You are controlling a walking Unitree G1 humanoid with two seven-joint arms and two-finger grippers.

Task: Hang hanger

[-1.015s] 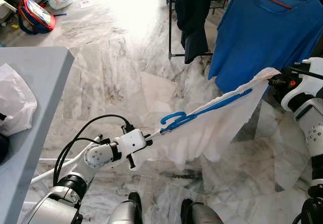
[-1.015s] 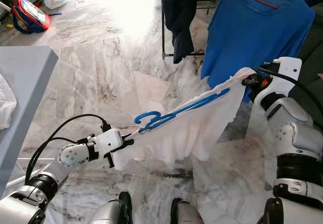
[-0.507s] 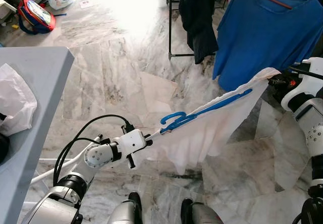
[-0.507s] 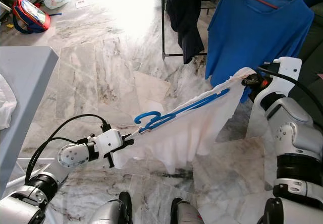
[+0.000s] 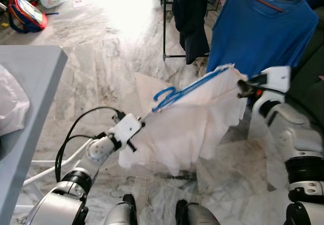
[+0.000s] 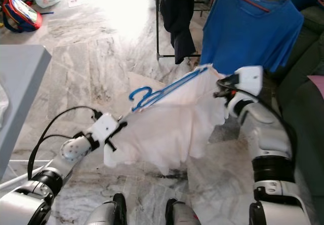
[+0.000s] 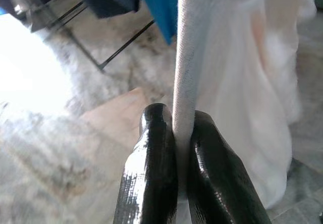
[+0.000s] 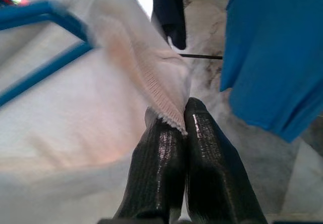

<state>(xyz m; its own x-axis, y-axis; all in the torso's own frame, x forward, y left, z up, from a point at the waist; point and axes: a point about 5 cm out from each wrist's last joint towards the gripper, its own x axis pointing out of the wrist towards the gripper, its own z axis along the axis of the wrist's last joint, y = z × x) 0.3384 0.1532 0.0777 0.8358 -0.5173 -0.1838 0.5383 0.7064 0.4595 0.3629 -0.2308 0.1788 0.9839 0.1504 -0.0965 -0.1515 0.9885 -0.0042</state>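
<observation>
I have the white garment (image 5: 187, 128) stretched between both arms over the marble floor, its blue hanger (image 5: 190, 89) inside; the left gripper (image 7: 176, 148) and right gripper (image 8: 174, 128) each pinch an edge. I should keep the cloth taut and level while carrying it toward the rack (image 5: 164, 22), so the hook stays free

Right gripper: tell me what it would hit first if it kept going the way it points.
Right gripper, shut on the white garment, points toward the robot's left. Likely the garment itself and the blue hanger first; depth is unclear.
</observation>
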